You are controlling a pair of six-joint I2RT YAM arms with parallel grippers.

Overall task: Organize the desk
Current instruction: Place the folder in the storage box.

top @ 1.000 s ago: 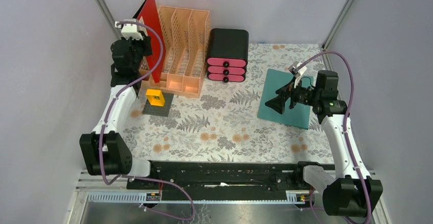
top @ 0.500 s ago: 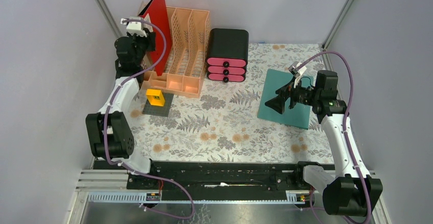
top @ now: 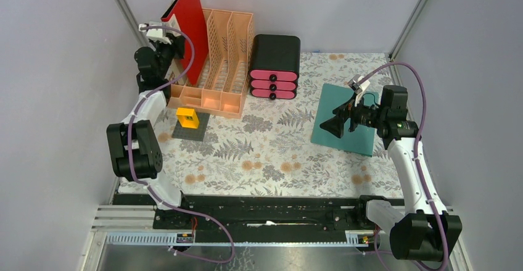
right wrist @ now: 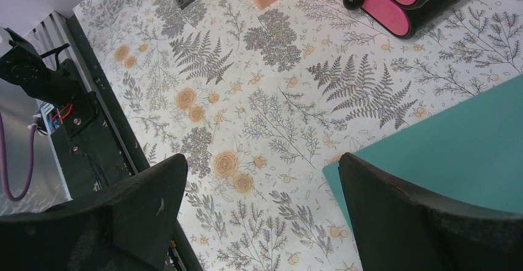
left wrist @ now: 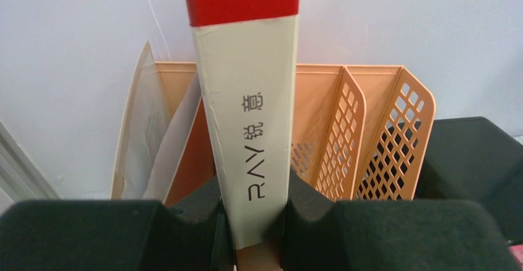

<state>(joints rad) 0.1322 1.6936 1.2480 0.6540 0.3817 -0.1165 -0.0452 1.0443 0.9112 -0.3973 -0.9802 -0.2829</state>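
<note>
The desk (top: 271, 154) is a fern-and-flower cloth top. My left gripper (top: 169, 44) is at the back left, shut on a red folder (top: 194, 24) that stands nearly upright over the left end of the orange file rack (top: 225, 55). In the left wrist view the folder's cream spine (left wrist: 256, 129), printed RAY, is pinched between my left gripper's (left wrist: 253, 228) black pads. My right gripper (top: 330, 125) hovers open over the left edge of a teal book (top: 364, 138) lying flat at the right. Between its fingers (right wrist: 142, 209) I see only the desk (right wrist: 247, 86) and the teal book's corner (right wrist: 456, 147).
A black drawer box with pink fronts (top: 275, 52) stands beside the rack. A yellow block (top: 187, 117) sits on a dark grey plate (top: 190, 130) in front of the rack. Pale sheets (left wrist: 139, 135) lean in the rack's (left wrist: 345, 116) leftmost slot. Walls close in behind and left.
My left arm has drawn back, swinging the red folder more upright over the rack's left end. The right arm has not moved.
</note>
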